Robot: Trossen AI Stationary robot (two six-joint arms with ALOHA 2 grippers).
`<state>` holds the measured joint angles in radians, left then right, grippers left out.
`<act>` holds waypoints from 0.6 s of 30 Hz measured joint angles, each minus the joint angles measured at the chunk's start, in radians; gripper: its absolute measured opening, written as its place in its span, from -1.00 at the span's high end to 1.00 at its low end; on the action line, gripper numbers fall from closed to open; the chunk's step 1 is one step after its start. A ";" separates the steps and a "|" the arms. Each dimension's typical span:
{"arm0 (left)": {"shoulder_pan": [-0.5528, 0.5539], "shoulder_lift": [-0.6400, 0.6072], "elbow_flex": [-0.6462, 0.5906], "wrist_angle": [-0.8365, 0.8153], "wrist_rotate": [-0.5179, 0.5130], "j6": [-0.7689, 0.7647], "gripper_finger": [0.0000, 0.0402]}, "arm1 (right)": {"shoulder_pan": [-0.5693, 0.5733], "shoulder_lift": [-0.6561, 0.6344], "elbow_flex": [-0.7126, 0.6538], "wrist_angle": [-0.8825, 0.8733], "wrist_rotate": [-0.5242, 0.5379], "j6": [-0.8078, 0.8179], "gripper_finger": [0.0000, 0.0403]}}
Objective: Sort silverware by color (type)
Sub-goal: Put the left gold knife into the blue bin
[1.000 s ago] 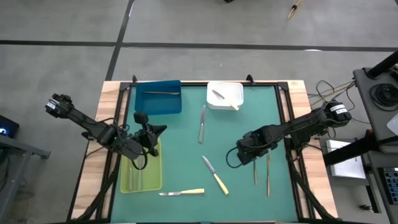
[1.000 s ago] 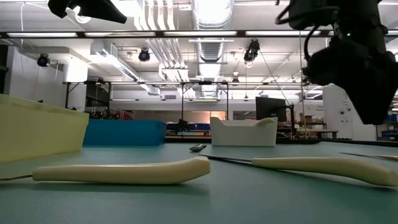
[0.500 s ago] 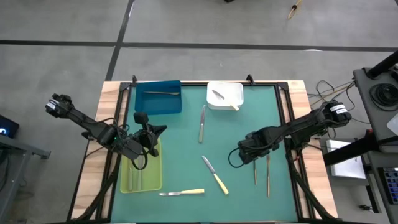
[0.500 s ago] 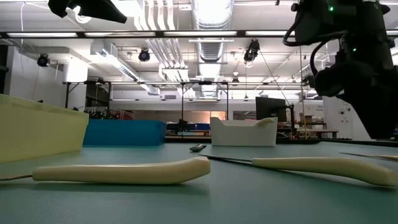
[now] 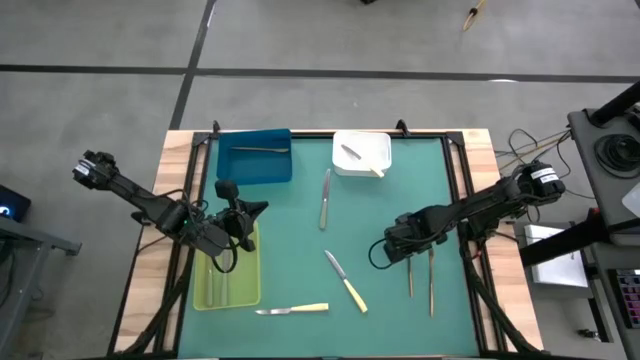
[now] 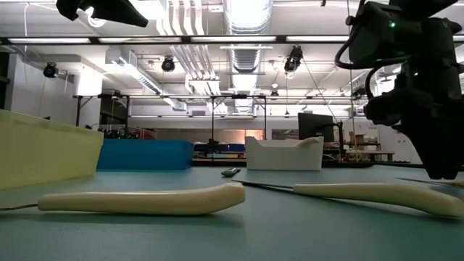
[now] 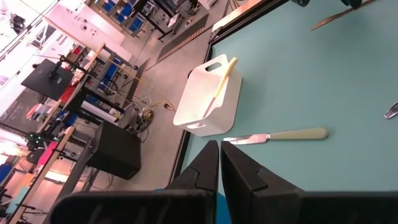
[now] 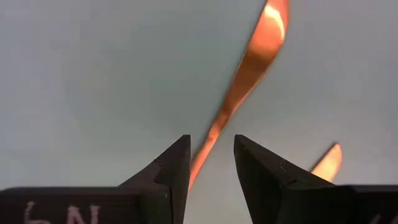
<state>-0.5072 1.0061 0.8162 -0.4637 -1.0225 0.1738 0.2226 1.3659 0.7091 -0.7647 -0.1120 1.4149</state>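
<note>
Two slim copper-toned pieces of silverware (image 5: 410,278) (image 5: 431,283) lie side by side on the green mat (image 5: 380,200) at the near right. My right gripper (image 5: 407,256) hangs over the far end of the left one, pointing down. It is open, and its fingers (image 8: 177,165) stand on either side of that piece's handle (image 8: 242,81) without touching it. My left gripper (image 5: 252,211) is shut and empty above the yellow-green tray (image 5: 240,292). Two knives with pale yellow handles (image 5: 346,281) (image 5: 293,310) and a grey knife (image 5: 325,198) lie flat on the mat.
A blue tray (image 5: 254,160) at the far left holds one utensil. A white tray (image 5: 362,153) at the far middle holds a pale-handled knife. The yellow-green tray holds grey utensils (image 5: 218,285). The mat's raised frame (image 5: 455,200) runs close beside my right arm.
My right gripper has sunk toward the mat over the two copper-toned pieces, with its fingers still apart. Nothing on the table has moved.
</note>
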 joint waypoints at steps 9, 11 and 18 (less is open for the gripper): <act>0.000 0.000 0.000 0.000 0.000 0.000 1.00 | 0.000 0.042 -0.014 0.036 0.005 -0.038 0.43; 0.000 0.000 -0.001 0.000 0.000 0.000 1.00 | 0.000 0.067 -0.014 0.042 0.005 -0.064 0.43; 0.000 0.000 -0.001 0.001 0.000 0.000 1.00 | 0.002 0.150 -0.016 0.050 0.007 -0.091 0.59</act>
<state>-0.5072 1.0065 0.8154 -0.4629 -1.0222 0.1738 0.2249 1.5163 0.6933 -0.7150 -0.1048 1.3235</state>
